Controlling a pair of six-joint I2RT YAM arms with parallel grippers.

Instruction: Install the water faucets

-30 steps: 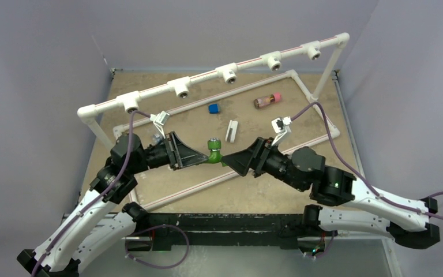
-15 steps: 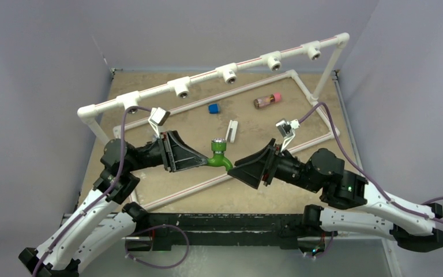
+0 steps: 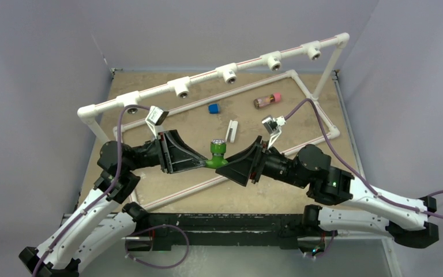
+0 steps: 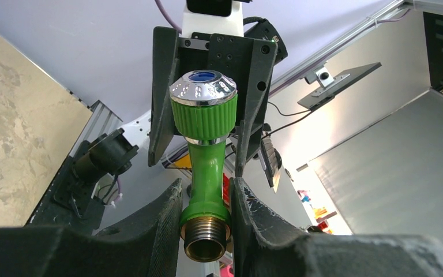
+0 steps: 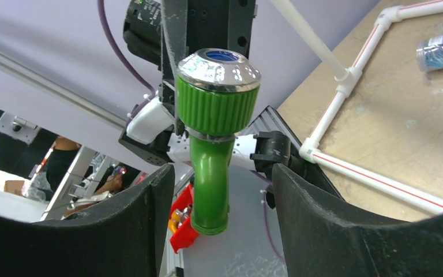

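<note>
Left gripper pinches the tap by its threaded stem, mid-air. Right gripper stands spread around the spout. Sockets at twelve o'clock sit bare, so nothing is installed yet.

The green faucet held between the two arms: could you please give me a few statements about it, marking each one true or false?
1. The left hand grips the green faucet near its threaded end. True.
2. The right hand is shut on the spout. False: it stands open around the spout, not touching it.
3. The faucet is screwed into the white pipe rack. False: it is held in the air, short of the rack.
4. A blue block lies on the table beyond the faucet. True.
</note>
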